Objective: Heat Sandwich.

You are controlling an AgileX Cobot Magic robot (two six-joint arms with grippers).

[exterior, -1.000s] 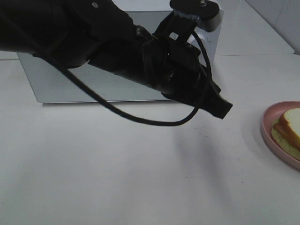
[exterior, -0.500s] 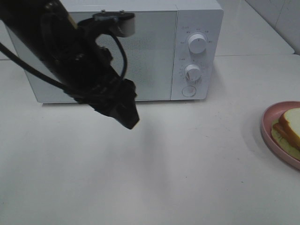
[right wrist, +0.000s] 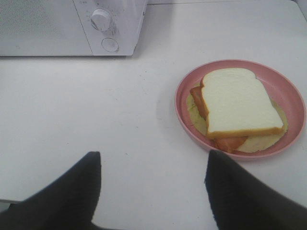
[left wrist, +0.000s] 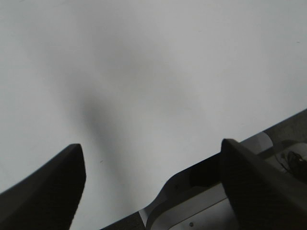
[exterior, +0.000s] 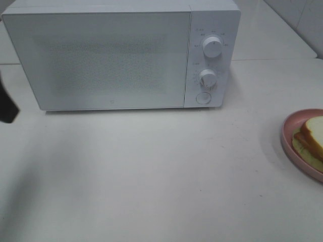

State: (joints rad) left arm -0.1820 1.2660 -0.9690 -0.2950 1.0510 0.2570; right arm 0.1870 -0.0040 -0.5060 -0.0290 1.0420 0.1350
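The sandwich (right wrist: pixel 240 103), white bread over an orange and yellow filling, lies on a round pink plate (right wrist: pixel 188 120). The high view shows the sandwich (exterior: pixel 314 135) and the plate (exterior: pixel 288 146) at the table's right edge. A white microwave (exterior: pixel 111 55) stands at the back with its door closed. My right gripper (right wrist: pixel 152 157) is open over bare table, short of the plate, with nothing between its fingers. My left gripper (left wrist: pixel 151 143) is open over bare table near the table's edge. In the high view only a dark tip of the left arm (exterior: pixel 7 105) shows at the far left.
The microwave's panel carries two knobs (exterior: pixel 213 46) (exterior: pixel 207 79) and a round button (exterior: pixel 203 98) on its right side. White table (exterior: pixel 151 176) spreads in front of it. A pale bracket or base (left wrist: pixel 206 211) shows past the table's edge in the left wrist view.
The left arm has swung from in front of the microwave's panel to the far left, almost out of the high view. The microwave front now shows in full. Plate and sandwich have not moved.
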